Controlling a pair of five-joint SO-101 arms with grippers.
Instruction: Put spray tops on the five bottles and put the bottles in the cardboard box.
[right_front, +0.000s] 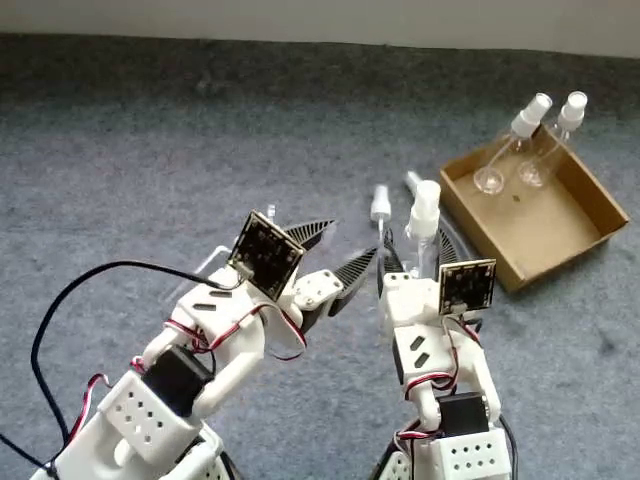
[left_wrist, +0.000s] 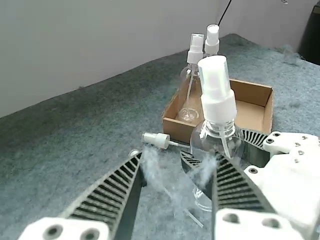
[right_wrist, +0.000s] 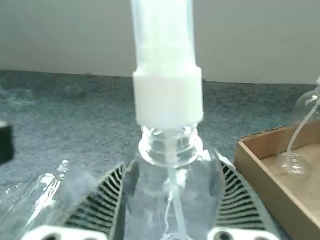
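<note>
Even, diffuse light throughout; only faint, soft-edged shadows on the desk (right_front: 150, 150); small glints on the clear bottles (right_front: 505, 155) at 2 o'clock.

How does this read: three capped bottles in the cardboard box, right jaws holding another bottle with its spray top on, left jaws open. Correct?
Not three. The high view shows two capped bottles in the cardboard box. The rest holds: the right jaws grip the held bottle with its spray top on, and the left jaws are open.
</note>
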